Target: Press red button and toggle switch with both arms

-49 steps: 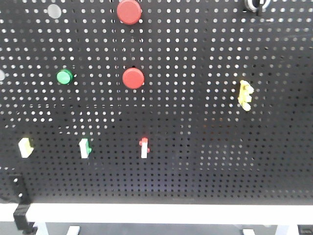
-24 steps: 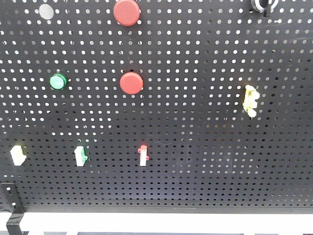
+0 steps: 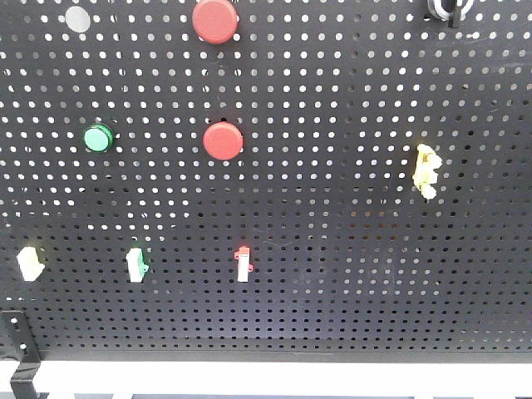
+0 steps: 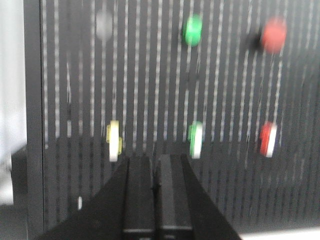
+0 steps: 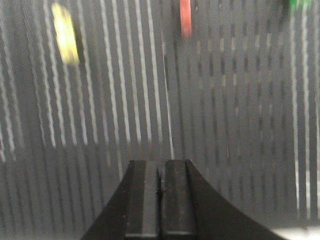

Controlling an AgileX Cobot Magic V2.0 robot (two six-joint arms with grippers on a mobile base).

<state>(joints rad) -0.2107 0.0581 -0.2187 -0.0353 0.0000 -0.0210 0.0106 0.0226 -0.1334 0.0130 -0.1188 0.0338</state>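
In the front view a black pegboard carries two red buttons, one at the top and one below it. A row of small toggle switches sits lower: yellow, green, red. Another yellow switch is at the right. No arm shows in this view. In the blurred left wrist view my left gripper is shut and empty, short of the board, below the yellow and green switches. A red button is upper right. My right gripper is shut and empty, with a red switch above.
A green button sits left of the lower red button, a grey disc at the top left. A black hook-like part is at the top right. A black bracket and a white rail run along the bottom.
Since a second ago the front view has shifted: the switches and rail sit lower and the left items further left. Nothing has moved in the last half second.
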